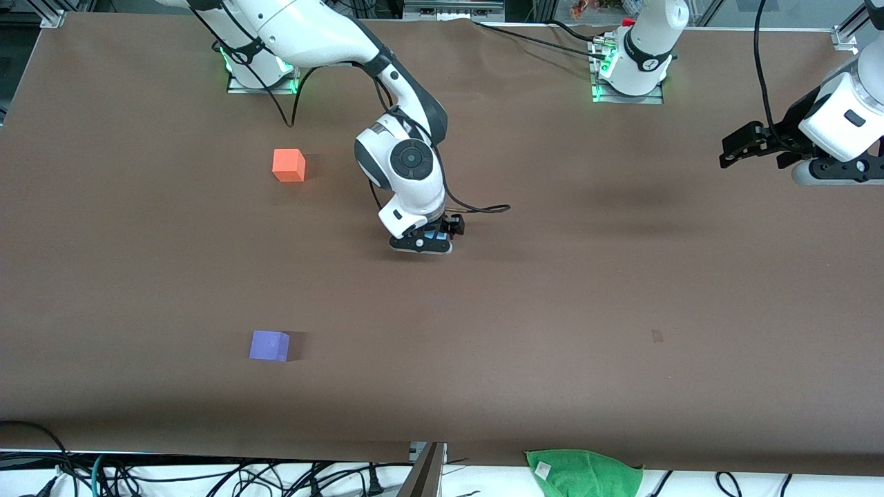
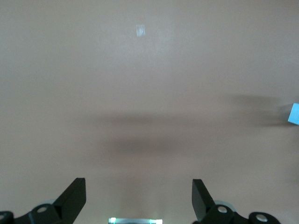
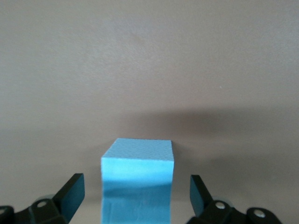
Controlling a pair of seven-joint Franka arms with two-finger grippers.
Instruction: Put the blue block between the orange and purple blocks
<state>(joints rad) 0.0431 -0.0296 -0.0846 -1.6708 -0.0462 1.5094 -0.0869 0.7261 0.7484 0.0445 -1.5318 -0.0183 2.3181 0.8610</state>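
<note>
Right jaws [image 3: 135,196] wide around blue block [image 3: 138,179] (untouched); left jaws [image 2: 138,198] wide, waiting; orange block [image 1: 289,165], purple block [image 1: 269,345] well apart.

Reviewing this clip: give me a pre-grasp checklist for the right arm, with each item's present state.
1. Blue block centred between the right pincer's fingers: ok.
2. Right pincer open, fingers apart from the block: ok.
3. Pincer low enough to close on it: cannot tell.
4. Gap between orange block and purple block free: ok.
5. Left pincer open, waiting over bare table: ok.
</note>
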